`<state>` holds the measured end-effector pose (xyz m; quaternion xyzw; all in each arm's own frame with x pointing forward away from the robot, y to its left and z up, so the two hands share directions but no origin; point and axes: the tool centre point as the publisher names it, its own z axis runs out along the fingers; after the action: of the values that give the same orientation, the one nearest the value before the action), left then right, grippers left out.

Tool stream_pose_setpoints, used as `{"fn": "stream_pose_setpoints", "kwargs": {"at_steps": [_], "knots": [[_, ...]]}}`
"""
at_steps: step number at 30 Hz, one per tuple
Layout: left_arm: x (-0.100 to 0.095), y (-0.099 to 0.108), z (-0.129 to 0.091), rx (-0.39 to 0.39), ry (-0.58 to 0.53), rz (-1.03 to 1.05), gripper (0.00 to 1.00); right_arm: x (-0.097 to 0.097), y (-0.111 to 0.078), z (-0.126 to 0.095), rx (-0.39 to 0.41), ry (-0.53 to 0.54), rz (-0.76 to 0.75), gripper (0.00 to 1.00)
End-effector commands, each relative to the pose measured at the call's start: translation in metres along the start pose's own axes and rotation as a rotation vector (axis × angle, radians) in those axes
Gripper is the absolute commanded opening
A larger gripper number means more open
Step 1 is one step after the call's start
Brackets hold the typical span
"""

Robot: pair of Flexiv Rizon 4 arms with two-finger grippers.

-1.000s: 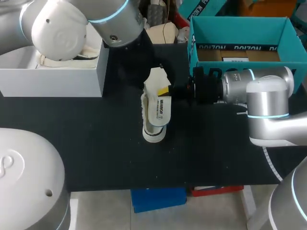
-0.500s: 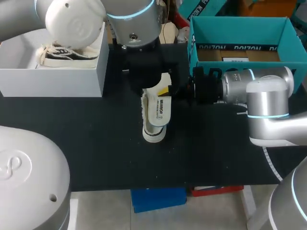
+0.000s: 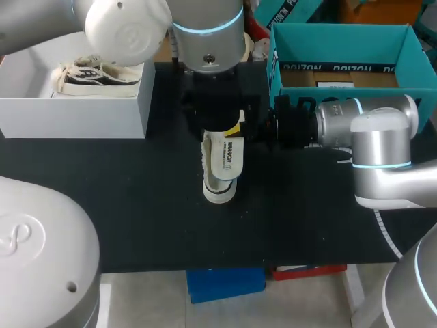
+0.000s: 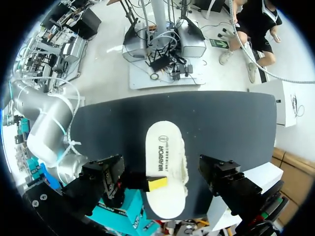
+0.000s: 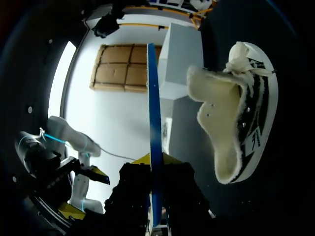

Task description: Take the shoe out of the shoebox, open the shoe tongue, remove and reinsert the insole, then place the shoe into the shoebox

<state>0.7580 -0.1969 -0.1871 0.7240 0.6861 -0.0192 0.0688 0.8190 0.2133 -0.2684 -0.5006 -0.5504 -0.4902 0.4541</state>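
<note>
A white insole (image 3: 229,156) with dark print is held flat well above the table, my right gripper (image 3: 239,128) shut on the middle of its right edge. Under it lies the black-and-white shoe (image 3: 218,193), its cream fleece lining showing along the insole's left edge. In the right wrist view the insole (image 5: 153,98) is a thin blue edge between my right gripper's (image 5: 155,160) yellow tips, with the shoe (image 5: 236,123) on its side beside it. My left gripper (image 3: 217,121) hangs over the insole's rear. In the left wrist view its fingers (image 4: 103,177) stand wide open on either side of the insole (image 4: 165,157).
A white box (image 3: 75,109) at the back left holds a second black-and-white sneaker (image 3: 95,75). An open teal shoebox (image 3: 341,34) stands at the back right behind my right arm. Black tabletop (image 3: 136,205) spreads in front of the shoe.
My left arm has shifted a little rightward, its gripper still hanging over the insole and shoe. The right arm, insole and shoe have stayed put.
</note>
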Motion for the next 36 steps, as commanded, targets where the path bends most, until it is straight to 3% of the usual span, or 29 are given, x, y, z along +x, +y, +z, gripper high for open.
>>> {"fn": "stream_pose_setpoints", "kwargs": {"at_steps": [1,13,36], "knots": [[-0.002,0.003,0.003,0.002,0.012,-0.002,1.00,0.000,0.000,0.000,-0.002,-0.002,0.000,0.00],[0.000,0.020,0.006,0.010,0.020,0.004,1.00,0.000,0.000,0.000,-0.002,-0.002,0.000,0.00],[0.008,0.123,0.006,-0.013,0.063,-0.004,1.00,0.000,0.000,0.000,-0.002,-0.002,0.000,0.00]]}}
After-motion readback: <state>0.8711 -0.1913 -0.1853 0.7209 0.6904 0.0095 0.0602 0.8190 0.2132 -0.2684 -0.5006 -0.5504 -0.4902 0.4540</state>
